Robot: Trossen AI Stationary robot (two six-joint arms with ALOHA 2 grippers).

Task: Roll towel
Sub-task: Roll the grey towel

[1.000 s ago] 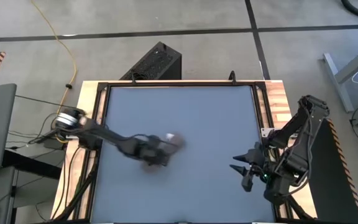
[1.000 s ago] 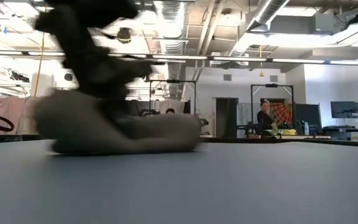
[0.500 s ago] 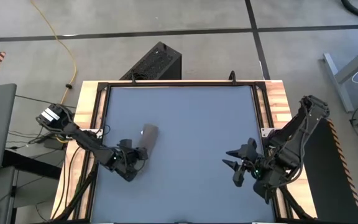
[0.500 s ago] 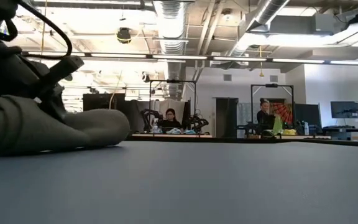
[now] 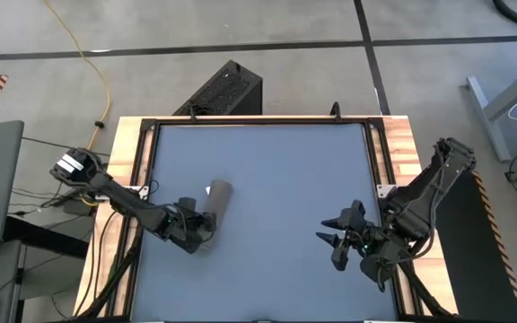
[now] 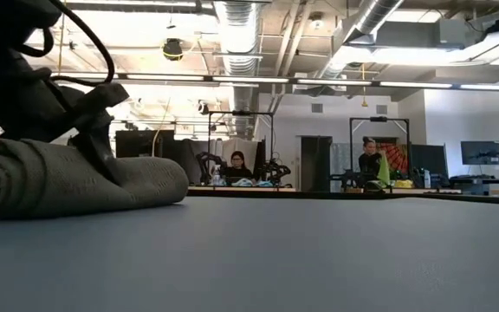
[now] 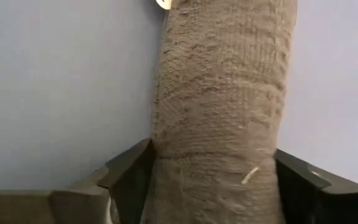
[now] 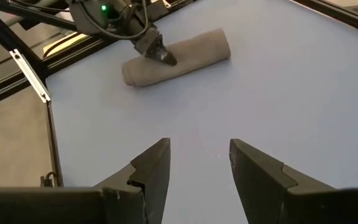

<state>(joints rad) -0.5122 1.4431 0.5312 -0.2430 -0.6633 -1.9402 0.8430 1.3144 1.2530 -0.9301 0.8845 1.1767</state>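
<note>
We begin with the table (image 5: 267, 170), a grey-blue mat in a dark frame with wooden side rails, which fills the middle of the high view. Behind its upper edge a black box (image 5: 225, 88) stands on the floor.

The two arms come next. The left one reaches in from the left rail, and the left gripper (image 5: 203, 231) sits in the lower left part of the mat. The right arm is folded at the right rail, and the right gripper (image 5: 334, 240) waits in the lower right part of the mat, well apart from the cloth, fingers spread with nothing between them (its wrist view shows bare mat in the gap).

The towel (image 5: 214, 203) is rolled into a short taupe cylinder lying on the mat, left of centre in the high view. Its long axis runs nearly up and down that frame, leaning a little so that the upper end sits slightly to the right. The lower end lies between the left gripper's fingers (image 7: 129, 177); in the left wrist view they stand on either side of the roll, right against it, and we cannot tell whether they press it or have let go.

Smallest is the white tag (image 5: 207, 189), which shows at the roll's upper end, on its left side.

In the low view the roll (image 6: 76, 178) lies at the left, with people (image 6: 236, 165) seated far behind.
</note>
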